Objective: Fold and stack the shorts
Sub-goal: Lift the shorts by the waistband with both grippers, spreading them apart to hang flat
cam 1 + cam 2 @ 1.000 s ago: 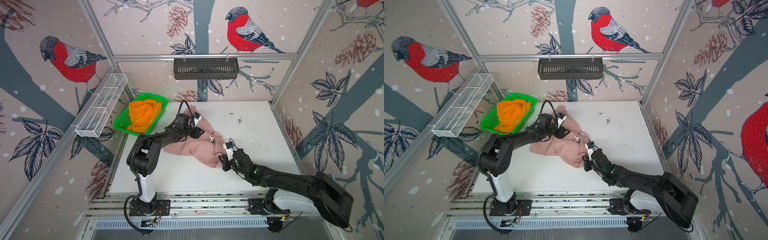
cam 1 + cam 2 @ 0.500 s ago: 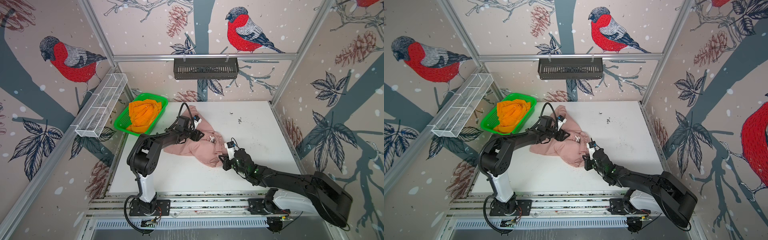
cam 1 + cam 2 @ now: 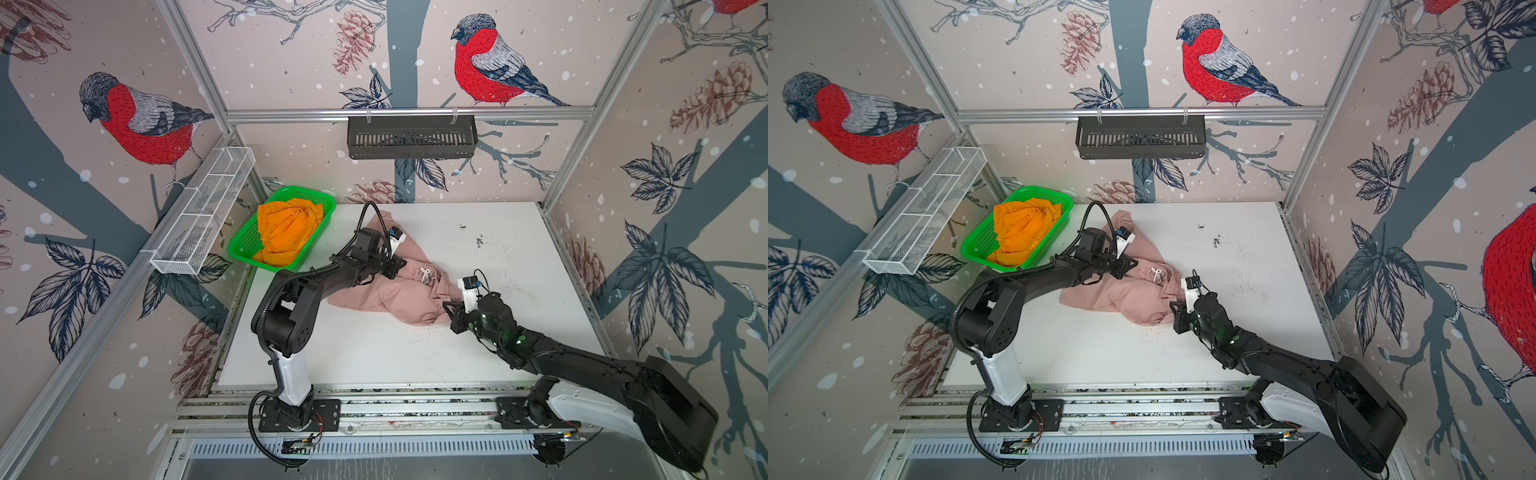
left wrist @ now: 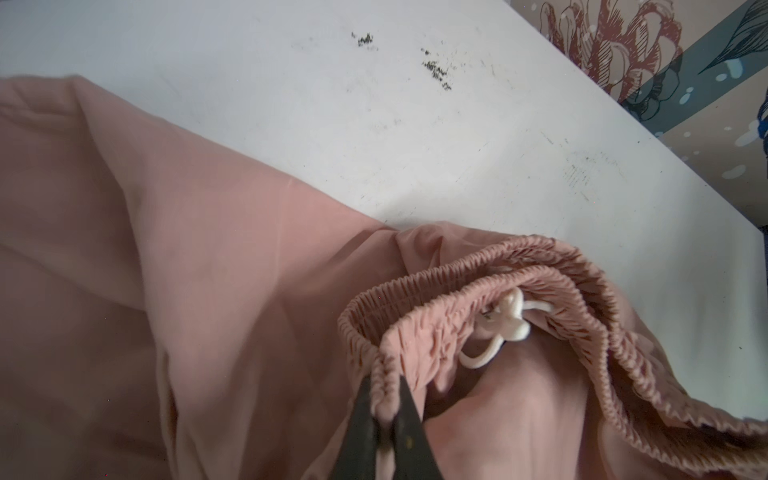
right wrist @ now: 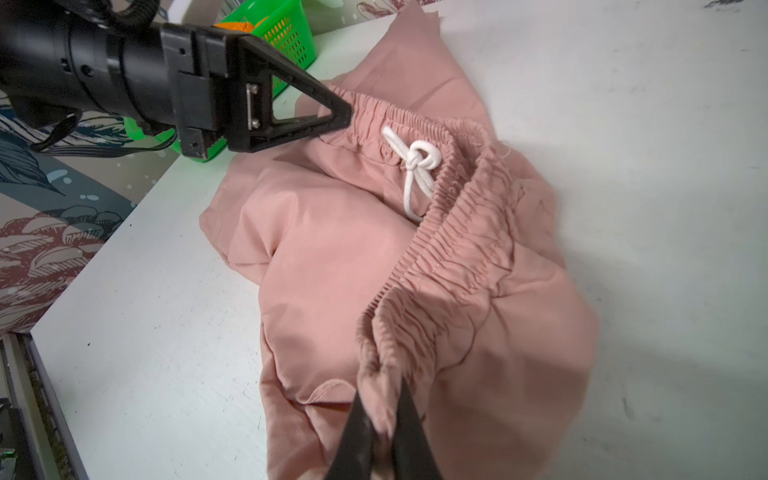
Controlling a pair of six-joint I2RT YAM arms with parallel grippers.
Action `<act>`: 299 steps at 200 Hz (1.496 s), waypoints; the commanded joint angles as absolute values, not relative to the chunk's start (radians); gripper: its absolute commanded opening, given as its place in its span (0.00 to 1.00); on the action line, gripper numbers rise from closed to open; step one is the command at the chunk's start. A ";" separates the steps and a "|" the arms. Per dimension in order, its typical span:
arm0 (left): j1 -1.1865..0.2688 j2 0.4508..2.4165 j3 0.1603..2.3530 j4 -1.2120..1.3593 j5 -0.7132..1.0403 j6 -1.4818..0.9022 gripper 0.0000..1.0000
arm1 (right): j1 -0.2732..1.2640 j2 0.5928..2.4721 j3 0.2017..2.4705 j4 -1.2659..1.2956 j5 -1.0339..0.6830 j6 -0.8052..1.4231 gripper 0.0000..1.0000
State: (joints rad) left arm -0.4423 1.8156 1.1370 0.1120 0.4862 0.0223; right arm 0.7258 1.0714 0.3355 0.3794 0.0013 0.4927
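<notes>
One basket (image 3: 246,243) — orange shorts (image 3: 286,230) inside | left gripper (image 3: 399,266), right gripper (image 3: 449,306) clenched on pink shorts (image 3: 386,295)

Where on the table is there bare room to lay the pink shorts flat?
Bare: the near strip of table between the pink shorts and the front rail, and the far right corner. Crowded: the far left, around the green basket and left arm.
</notes>
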 commanded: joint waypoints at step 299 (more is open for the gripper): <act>-0.456 1.064 1.577 -0.330 0.083 0.089 0.00 | 0.403 0.964 1.259 -0.203 -0.112 0.019 0.04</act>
